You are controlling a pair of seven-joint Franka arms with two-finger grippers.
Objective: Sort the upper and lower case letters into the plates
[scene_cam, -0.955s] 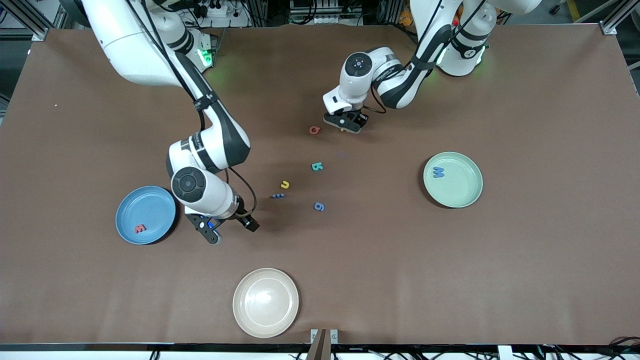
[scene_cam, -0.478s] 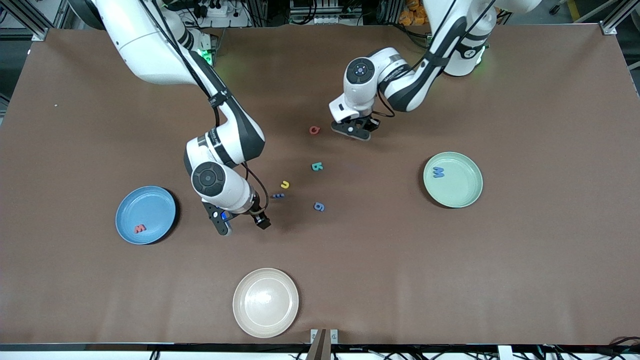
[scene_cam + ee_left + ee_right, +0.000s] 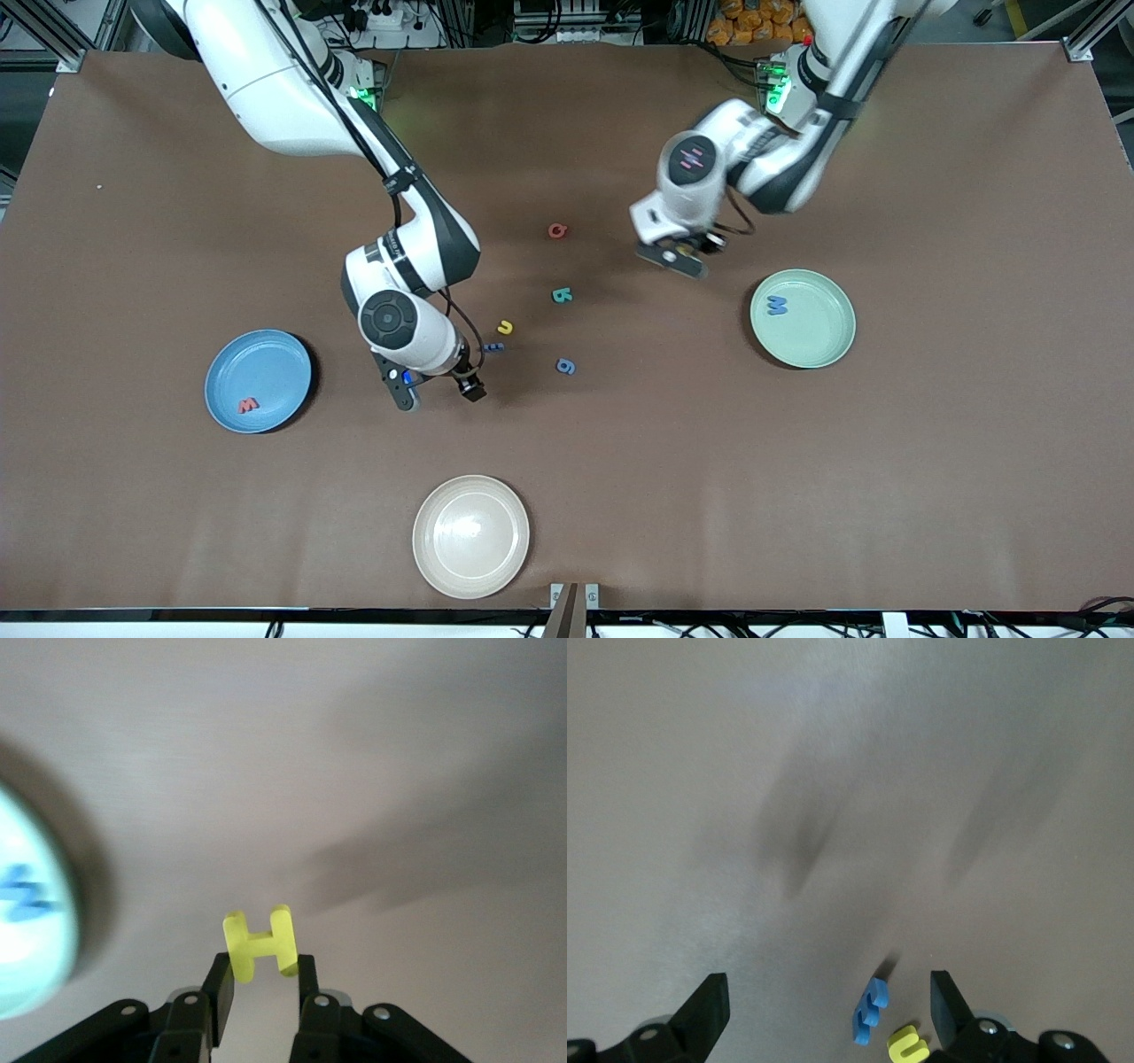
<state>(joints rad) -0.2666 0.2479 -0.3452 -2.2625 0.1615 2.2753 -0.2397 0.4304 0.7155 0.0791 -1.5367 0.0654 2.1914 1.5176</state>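
Note:
My left gripper [image 3: 677,256] is shut on a yellow H [image 3: 259,944] and holds it above the table, between the red Q [image 3: 556,231] and the pale green plate [image 3: 819,341]. That plate holds a blue M [image 3: 777,306] and also shows in the left wrist view [image 3: 31,970]. My right gripper [image 3: 438,390] is open, low over the table beside a small blue letter [image 3: 493,346] and a yellow u [image 3: 505,327]; both show in the right wrist view, blue letter [image 3: 869,1010], yellow u [image 3: 906,1044]. The blue plate [image 3: 266,368] holds a red w [image 3: 248,406].
A teal b [image 3: 562,295] and a blue g [image 3: 566,366] lie loose mid-table. A cream-white plate [image 3: 470,536] sits near the table's front edge. The brown table [image 3: 930,461] is bare toward the left arm's end.
My left gripper has carried the yellow H from beside the red Q toward the green plate. My right gripper has moved from beside the blue plate toward the small blue letter.

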